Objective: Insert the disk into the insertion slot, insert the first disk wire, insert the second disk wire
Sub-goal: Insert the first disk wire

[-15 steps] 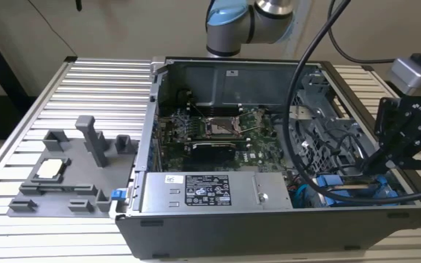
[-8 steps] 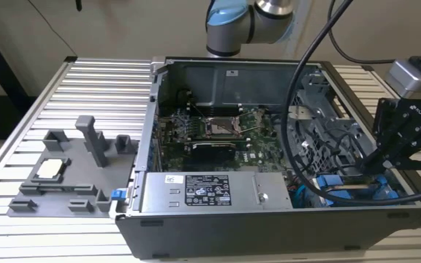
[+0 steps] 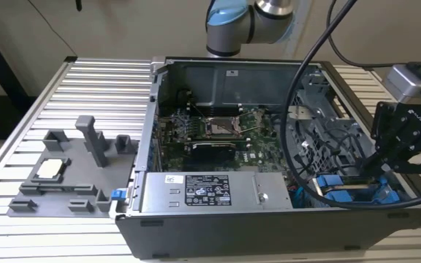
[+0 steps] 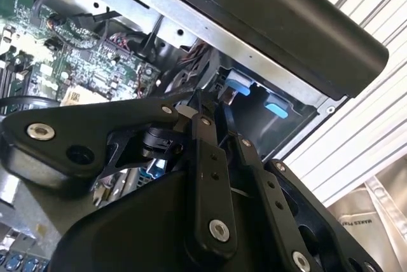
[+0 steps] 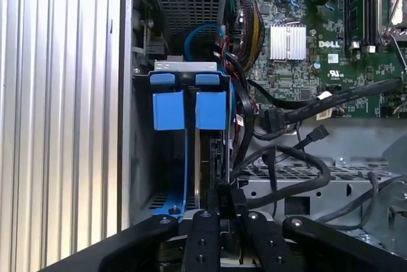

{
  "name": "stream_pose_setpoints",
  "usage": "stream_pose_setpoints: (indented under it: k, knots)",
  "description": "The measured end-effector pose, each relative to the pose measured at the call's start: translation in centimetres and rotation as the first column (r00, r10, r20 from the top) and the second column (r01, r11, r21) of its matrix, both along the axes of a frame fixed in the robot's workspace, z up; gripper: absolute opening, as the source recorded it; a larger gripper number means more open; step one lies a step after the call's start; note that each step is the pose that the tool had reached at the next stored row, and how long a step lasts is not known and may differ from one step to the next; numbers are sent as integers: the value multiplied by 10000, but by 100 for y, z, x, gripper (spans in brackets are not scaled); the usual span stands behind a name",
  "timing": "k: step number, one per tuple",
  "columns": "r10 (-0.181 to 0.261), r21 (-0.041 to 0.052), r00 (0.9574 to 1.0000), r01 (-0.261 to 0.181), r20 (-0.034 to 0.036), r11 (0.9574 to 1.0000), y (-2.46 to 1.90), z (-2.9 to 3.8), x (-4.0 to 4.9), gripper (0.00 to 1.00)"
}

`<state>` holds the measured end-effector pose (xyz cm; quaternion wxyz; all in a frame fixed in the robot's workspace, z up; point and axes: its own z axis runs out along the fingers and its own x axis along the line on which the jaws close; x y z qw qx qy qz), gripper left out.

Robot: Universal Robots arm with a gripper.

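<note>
- The pincer [image 5: 222, 197] sits right over the insertion slot [image 5: 146, 170], and its fingers look pinched on a black cable's connector at the near end of the disk [image 5: 213, 157]. The hold is thin, so I judge the connector could twist or slip under a push.
- The disk stands edge-on, already seated in the slot, with its blue carrier rail [image 5: 185, 164] alongside. If the connector goes in tilted, a corner may bind on the disk's port and jam.
- Just beside the slot, on the motherboard side, loose black wires [image 5: 286, 157] loop close to the pincer's links. They could snag on the links or get trapped under the connector.
- At the slot's far end the blue tabs [image 5: 210, 110] stand close together. An off-line push may catch on them.
- Past the slot a blue cable [image 5: 203, 30] curls near the power-supply box [image 3: 210, 192], and the motherboard [image 5: 331, 62] lies beyond. A sideways slip risks dragging wires across it.
</note>
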<state>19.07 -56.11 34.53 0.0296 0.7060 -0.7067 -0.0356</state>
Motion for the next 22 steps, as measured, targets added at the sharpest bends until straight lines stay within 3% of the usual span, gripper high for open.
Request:
stream_pose_setpoints:
  k: [22]
  knots:
    - [-300,3,9996,300,0,9996,-3,-61,-1,19]
